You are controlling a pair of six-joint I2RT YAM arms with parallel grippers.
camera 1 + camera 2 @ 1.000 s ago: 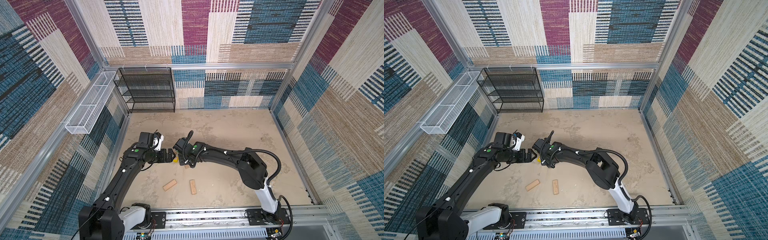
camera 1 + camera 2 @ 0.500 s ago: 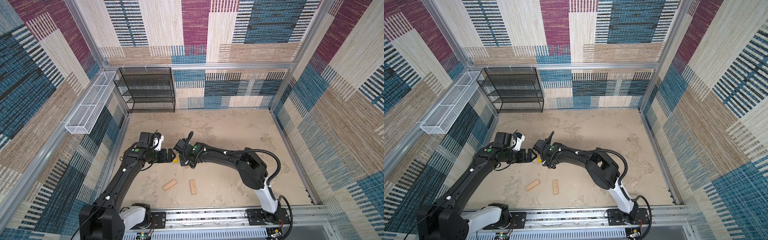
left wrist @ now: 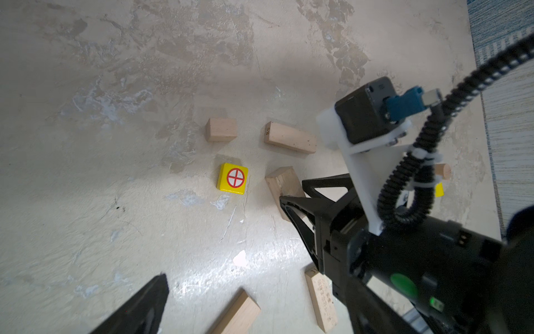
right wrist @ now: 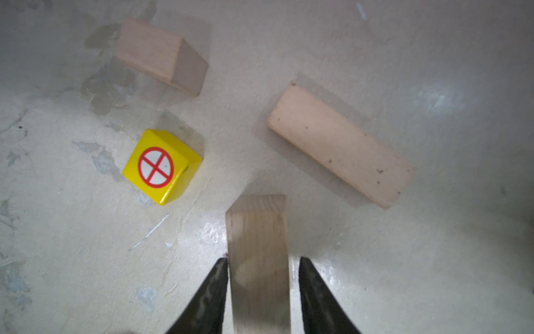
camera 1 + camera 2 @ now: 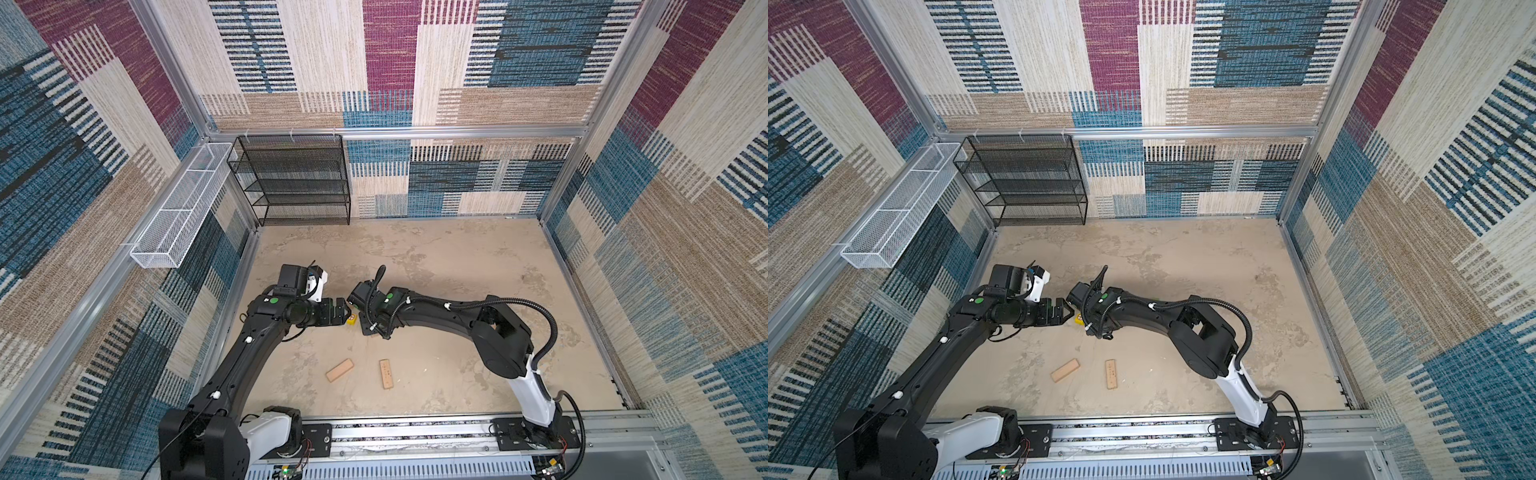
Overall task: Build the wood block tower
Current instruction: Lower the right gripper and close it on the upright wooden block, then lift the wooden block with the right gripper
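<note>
Loosely, a tan brick [image 4: 257,225] beside the yellow cube [image 4: 157,166] is being straddled by the right gripper [image 4: 261,260]; the left gripper [image 5: 346,312] is being held wide.

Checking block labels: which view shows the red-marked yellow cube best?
Right wrist: the yellow cube is large, its red crossed circle sharp. The left wrist view shows it smaller; both top views show only a yellow speck.

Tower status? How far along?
Done: nothing stacked; every visible block lies loose on the table. In hand: right gripper straddles a tan brick, not yet clamped; left gripper open, empty. Left: whole tower, including red-marked yellow cube, slanted front brick, printed front brick.
</note>
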